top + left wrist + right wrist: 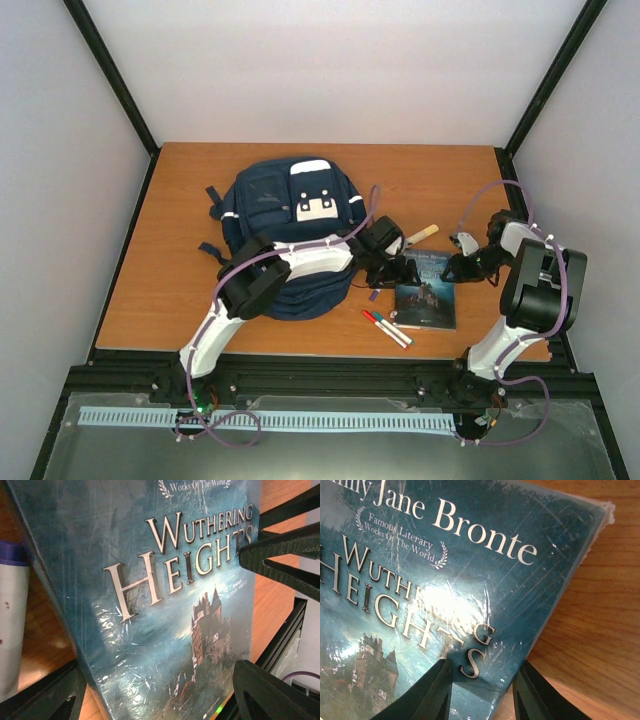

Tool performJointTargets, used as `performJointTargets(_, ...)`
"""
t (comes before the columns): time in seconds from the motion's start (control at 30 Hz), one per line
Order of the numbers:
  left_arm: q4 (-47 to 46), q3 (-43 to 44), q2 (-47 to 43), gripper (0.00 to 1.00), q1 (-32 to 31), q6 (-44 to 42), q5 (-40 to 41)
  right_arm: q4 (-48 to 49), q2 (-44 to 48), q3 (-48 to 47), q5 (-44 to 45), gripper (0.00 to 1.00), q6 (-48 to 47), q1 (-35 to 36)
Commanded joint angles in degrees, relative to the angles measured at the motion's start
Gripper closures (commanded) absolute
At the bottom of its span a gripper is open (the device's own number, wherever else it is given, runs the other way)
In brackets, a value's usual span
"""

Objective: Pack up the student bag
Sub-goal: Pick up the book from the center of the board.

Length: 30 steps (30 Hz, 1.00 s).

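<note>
Lying flat on the wooden table (170,270), the student bag (285,215) sat toward the back, left of centre, its white front patch facing up and its dark straps spilling out at the sides. The left arm reached across the bag's near edge, and the left gripper (380,268) hung over the top-left corner of a paperback book (428,295) that lay just right of the bag. Its jaws stood wide apart with nothing clamped. In the left wrist view its two fingers (272,690) framed the teal cover (titled "Wuthering Heights", with a castle pictured below the lettering). A white marker (11,605) with a purple cap lay just beside the book's edge in that same view.

The right gripper (452,268) met the book from the opposite side, at its top-right corner. Its jaws were narrowed about the cover's edge: one finger (427,695) lay over the cover by the last letter of the title, the other off the edge above bare wood. Whether they actually pinched the book could not be told.

Two markers (386,328) lay side by side near the book's front-left corner, and a thick tan object lay behind the book, apart from it.
</note>
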<state>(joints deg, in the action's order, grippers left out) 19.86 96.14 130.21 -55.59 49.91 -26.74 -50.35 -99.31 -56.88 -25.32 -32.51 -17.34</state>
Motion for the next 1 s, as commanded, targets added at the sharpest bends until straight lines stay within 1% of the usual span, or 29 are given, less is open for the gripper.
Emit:
performJointTargets(0.0,-3.91,1.03,5.6,0.17,-0.69,2.3,-2.48,0.88,-4.27,2.81,1.59,0.68,-1.74,0.54)
performJointTargets(0.17,-13.71,0.55,6.49,0.14,-0.59,3.5,-3.33,0.04,-5.55,3.06,-1.36,0.68,-1.99,0.51)
performJointTargets(0.23,-18.79,-0.19,6.33,0.14,-0.25,5.51,-4.37,-0.63,-5.91,2.93,-2.43,0.68,-2.26,0.56)
performJointTargets(0.3,-25.2,-1.8,4.74,0.14,-0.13,7.56,-4.55,-0.58,-5.75,2.92,-2.35,0.68,-2.05,0.32)
performJointTargets(0.47,-31.67,-3.24,0.23,0.14,-0.13,8.66,-3.87,-1.35,-5.46,2.84,-2.95,0.67,-2.67,-0.18)
performJointTargets(0.63,-35.63,-5.8,-2.64,0.22,-0.09,12.12,-3.65,-2.21,-5.46,2.32,-3.64,0.66,-2.77,-1.07)
performJointTargets(0.73,-39.61,-8.9,-4.41,0.26,-0.11,15.17,-3.6,-2.82,-5.55,1.86,-4.15,0.66,-2.87,-1.61)
performJointTargets(0.8,-43.87,-11.67,-5.8,0.3,-0.13,17.39,-3.58,-3.14,-5.59,1.57,-4.34,0.66,-3.03,-1.73)
performJointTargets(0.87,-46.93,-13.82,-7.28,0.32,-0.13,18.9,-3.46,-3.29,-5.57,1.45,-4.35,0.66,-2.92,-1.82)
performJointTargets(0.97,-47.68,-13.86,-8.32,0.33,-0.21,19.61,-3.68,-3.51,-5.46,1.19,-4.36,0.66,-2.79,-1.82)
